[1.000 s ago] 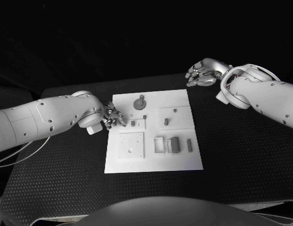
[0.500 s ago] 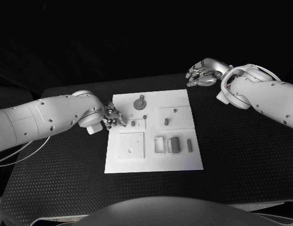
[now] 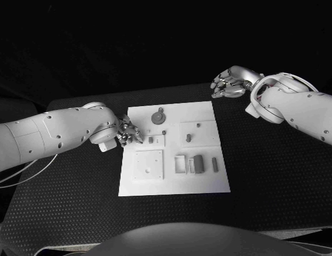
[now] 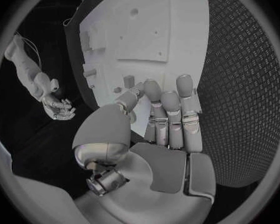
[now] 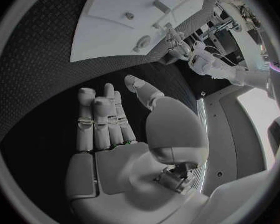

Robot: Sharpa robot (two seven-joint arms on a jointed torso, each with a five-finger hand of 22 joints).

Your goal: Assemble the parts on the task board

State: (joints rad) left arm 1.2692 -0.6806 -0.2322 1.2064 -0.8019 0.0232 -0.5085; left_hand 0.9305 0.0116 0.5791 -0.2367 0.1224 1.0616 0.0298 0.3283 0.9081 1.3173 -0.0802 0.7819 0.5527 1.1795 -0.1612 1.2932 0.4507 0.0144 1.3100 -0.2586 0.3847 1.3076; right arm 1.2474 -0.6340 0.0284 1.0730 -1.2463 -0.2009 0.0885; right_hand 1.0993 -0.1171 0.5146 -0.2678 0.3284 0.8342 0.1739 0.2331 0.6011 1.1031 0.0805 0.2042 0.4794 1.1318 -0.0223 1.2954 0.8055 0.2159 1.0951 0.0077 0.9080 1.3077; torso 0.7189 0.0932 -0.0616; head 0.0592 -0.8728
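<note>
The white task board [image 3: 174,176] lies mid-table, with small grey parts on it: a round one [image 3: 159,117] near its far edge, a small piece [image 3: 150,140] by its left side and several blocks [image 3: 197,163] toward the near right. My left hand [image 3: 128,133] hovers at the board's left edge, fingers nearly closed and most likely holding a small part; in the left wrist view the hand [image 4: 168,122] has its thumb reaching toward a small peg [image 4: 129,79] on the board [image 4: 177,30]. My right hand [image 3: 229,82] hangs beyond the board's far right corner, fingers [image 5: 99,119] extended and empty over the black table.
Black textured table [image 3: 281,176] surrounds the board, with wide room to its right and near side. The right wrist view shows the board [image 5: 115,20] and my left hand [image 5: 177,40] beyond it.
</note>
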